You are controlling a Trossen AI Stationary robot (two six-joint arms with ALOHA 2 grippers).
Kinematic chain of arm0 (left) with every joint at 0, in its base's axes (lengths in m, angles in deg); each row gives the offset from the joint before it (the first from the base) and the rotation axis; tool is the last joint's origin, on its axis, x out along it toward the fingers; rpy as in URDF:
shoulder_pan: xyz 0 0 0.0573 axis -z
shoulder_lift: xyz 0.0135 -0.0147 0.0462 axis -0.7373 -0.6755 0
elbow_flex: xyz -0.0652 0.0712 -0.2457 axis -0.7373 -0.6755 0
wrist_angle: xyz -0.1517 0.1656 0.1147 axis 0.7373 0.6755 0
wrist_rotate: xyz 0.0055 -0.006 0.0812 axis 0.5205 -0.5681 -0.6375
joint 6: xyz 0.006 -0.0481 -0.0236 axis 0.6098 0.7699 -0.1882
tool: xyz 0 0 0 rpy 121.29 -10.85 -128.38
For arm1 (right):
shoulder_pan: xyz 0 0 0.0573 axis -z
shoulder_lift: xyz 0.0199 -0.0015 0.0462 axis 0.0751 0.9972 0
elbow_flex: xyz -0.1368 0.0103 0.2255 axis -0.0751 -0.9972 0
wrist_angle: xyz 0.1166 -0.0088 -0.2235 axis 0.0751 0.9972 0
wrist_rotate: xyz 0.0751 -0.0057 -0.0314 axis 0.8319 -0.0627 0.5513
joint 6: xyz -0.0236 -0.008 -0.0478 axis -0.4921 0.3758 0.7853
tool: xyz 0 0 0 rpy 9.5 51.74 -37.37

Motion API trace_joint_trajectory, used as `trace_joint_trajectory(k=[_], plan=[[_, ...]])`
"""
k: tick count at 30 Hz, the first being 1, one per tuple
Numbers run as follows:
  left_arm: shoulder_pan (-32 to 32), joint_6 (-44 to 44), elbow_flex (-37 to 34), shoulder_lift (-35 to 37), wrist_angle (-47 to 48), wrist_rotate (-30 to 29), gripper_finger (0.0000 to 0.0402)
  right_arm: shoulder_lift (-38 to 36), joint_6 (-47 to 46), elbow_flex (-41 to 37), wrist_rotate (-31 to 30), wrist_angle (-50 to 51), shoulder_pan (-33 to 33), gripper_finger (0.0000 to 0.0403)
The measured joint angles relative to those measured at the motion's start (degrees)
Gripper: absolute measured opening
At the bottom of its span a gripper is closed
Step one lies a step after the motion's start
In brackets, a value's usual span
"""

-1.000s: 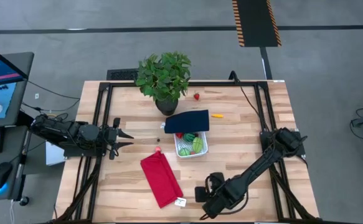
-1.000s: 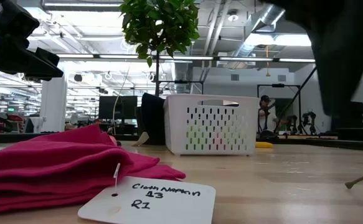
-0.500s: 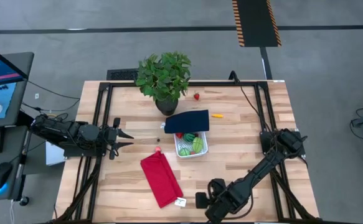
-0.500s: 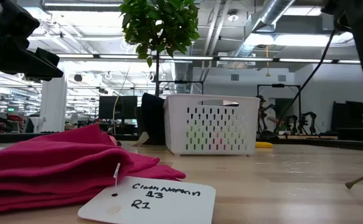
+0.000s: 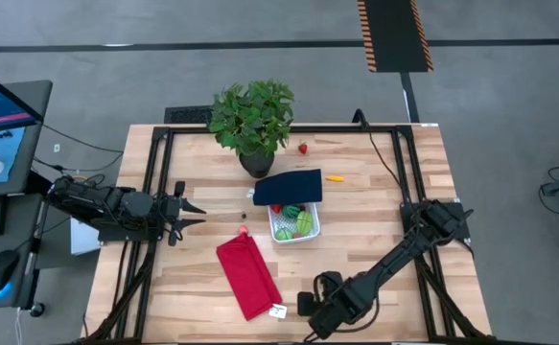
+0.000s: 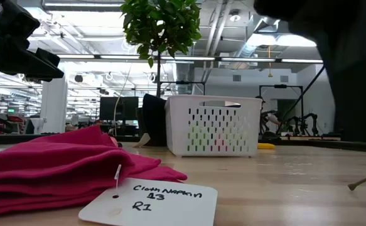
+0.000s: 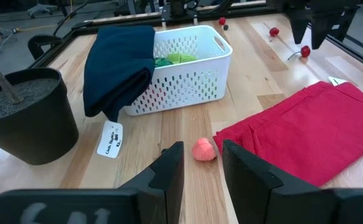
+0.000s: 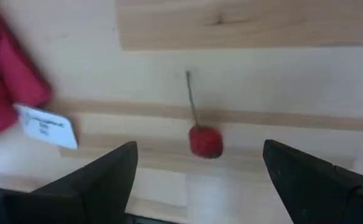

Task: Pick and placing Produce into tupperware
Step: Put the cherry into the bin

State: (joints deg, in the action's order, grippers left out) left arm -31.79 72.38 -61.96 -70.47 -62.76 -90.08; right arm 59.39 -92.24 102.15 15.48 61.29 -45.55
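Even bright overhead lighting (soft shadows), blurred right wrist view.

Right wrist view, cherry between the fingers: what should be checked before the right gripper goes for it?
1. Right gripper open: ok.
2. Cherry lies between the fingers, about midway: ok.
3. Cherry stem points away, free of the fingers: ok.
4. Cloth tag clear of the cherry: ok.
5. White container open enough: cannot tell, dark cloth covers part of it.
6. Left gripper waits well away: ok.
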Motion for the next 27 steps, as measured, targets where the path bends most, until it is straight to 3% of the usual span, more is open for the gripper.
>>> trace_joint_trajectory(k=[5,19,27], plan=[[0.01,-0.01,0.0,-0.08,0.01,0.0,0.01,1.5,-1.69,-0.05,3.95,0.65,1.25,0.037],[0.0,-0.02,0.0,0.04,0.02,0.02,0.01,1.27,-2.6,0.19,4.47,0.82,1.36,0.0368],[-0.02,-0.02,0.0,0.04,0.0,0.02,0.01,1.27,-1.44,0.19,4.52,-0.3,1.32,0.0331]])
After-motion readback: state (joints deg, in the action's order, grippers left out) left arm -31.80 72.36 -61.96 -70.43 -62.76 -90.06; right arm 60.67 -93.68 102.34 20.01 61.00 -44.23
